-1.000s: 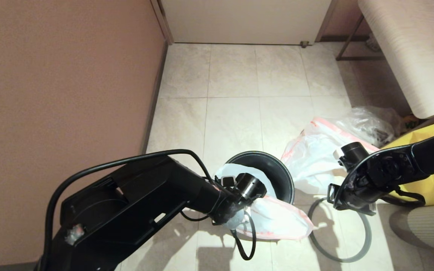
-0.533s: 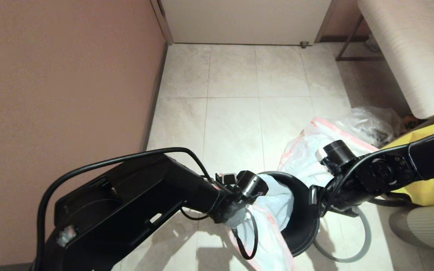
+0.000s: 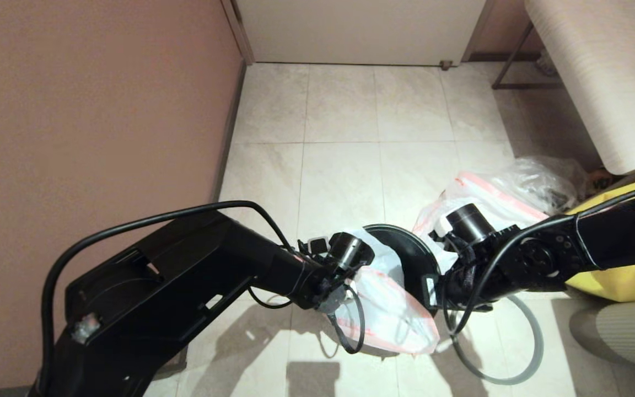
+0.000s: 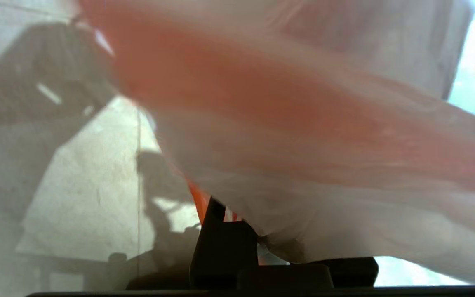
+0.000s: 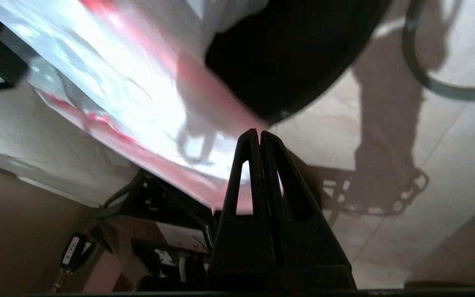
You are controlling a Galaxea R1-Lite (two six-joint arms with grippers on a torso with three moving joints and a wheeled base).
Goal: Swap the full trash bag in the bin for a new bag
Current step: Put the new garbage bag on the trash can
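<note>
The bin (image 3: 405, 249), a black bucket, leans tipped on the floor tiles between my two arms. The new bag (image 3: 392, 311), white film with an orange-red hem, hangs from its mouth and spreads over the floor towards me. My left gripper (image 4: 262, 243) is shut on a bunched fold of that bag (image 4: 303, 173). My right gripper (image 5: 259, 134) is shut with nothing between its fingers, its tips right beside the bin's dark wall (image 5: 295, 53); in the head view it (image 3: 433, 286) sits at the bin's right side. The full trash bag (image 3: 474, 193) lies on the floor behind my right arm.
The grey ring rim (image 3: 535, 353) lies loose on the floor under my right arm. A clear bag (image 3: 538, 179) and a yellow tote (image 3: 620, 278) sit at the right, beneath a bench (image 3: 582, 71). A brown wall (image 3: 91, 121) runs along the left.
My left gripper has closed on the new bag. My right arm has swung left to the bin. The bin has shifted and tipped, with the bag dragged along.
</note>
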